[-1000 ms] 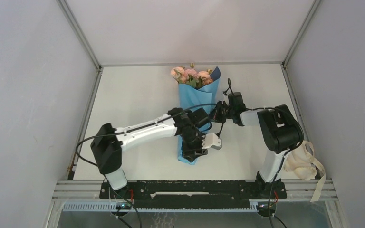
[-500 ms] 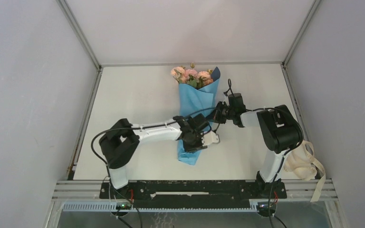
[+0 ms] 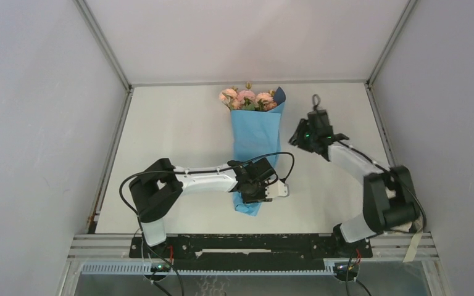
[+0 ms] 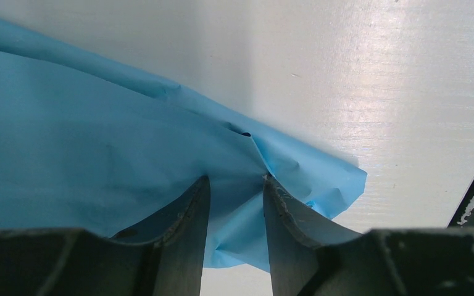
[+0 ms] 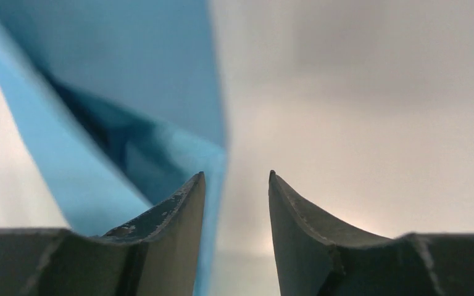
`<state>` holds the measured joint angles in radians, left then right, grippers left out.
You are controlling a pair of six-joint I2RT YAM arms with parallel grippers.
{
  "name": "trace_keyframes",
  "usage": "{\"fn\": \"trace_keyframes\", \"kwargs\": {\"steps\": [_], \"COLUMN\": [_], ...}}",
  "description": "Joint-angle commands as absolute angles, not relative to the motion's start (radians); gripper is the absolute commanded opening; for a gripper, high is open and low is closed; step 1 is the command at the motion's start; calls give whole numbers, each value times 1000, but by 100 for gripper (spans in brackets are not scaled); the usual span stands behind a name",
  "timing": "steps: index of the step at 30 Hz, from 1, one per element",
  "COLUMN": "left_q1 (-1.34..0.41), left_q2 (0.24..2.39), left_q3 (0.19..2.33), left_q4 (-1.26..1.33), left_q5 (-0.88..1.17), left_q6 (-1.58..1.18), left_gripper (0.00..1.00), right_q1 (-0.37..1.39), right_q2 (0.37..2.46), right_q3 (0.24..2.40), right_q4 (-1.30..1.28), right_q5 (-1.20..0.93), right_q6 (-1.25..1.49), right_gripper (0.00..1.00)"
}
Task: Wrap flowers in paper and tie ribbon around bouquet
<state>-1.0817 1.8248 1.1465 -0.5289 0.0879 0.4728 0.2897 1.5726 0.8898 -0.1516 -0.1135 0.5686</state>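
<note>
The bouquet [image 3: 256, 132] lies lengthwise on the table, a light blue paper [image 4: 99, 135] cone. The flowers [image 3: 247, 98], pink and cream, poke out of its far wide end. My left gripper [image 3: 253, 192] sits at the cone's narrow near end. In the left wrist view its fingers [image 4: 188, 216] pinch a puckered fold of paper. My right gripper [image 3: 297, 137] hangs open just right of the cone's middle, and nothing is between its jaws. In the right wrist view the paper's edge [image 5: 179, 80], with its navy inner face, lies beside the left finger [image 5: 173, 216]. A strip of cream ribbon [image 3: 415, 243] shows off the table's right near corner.
Grey walls close in the white table [image 3: 179, 135] on the left, right and far sides. A black rail [image 3: 241, 245] with the arm bases runs along the near edge. The right arm's elbow [image 3: 390, 197] stands over the table's right edge.
My right gripper let go of the paper, opened and drew back to the right, and its elbow swung out. My left gripper shifted slightly along the cone's narrow end, and its arm folded lower.
</note>
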Motion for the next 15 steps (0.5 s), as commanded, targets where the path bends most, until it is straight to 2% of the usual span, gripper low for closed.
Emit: {"fn": "trace_keyframes", "kwargs": {"steps": [1, 5, 10, 15], "left_q1": [-1075, -1075, -1075, -1075], "left_q2": [1893, 1889, 1889, 1889], "left_q3": [1068, 1072, 1077, 1078], "left_q4": [-522, -524, -534, -536], "left_q5": [126, 136, 143, 144], "left_q6": [506, 504, 496, 494], "left_gripper": [42, 42, 42, 43], "right_q1": [138, -143, -474, -601], "right_q2": [1344, 1218, 1118, 1154], "right_q3": [938, 838, 660, 598], "right_q4": [-472, -537, -457, -426], "right_q5": [329, 336, 241, 211], "right_q6": [492, 492, 497, 492], "right_gripper": [55, 59, 62, 64]}}
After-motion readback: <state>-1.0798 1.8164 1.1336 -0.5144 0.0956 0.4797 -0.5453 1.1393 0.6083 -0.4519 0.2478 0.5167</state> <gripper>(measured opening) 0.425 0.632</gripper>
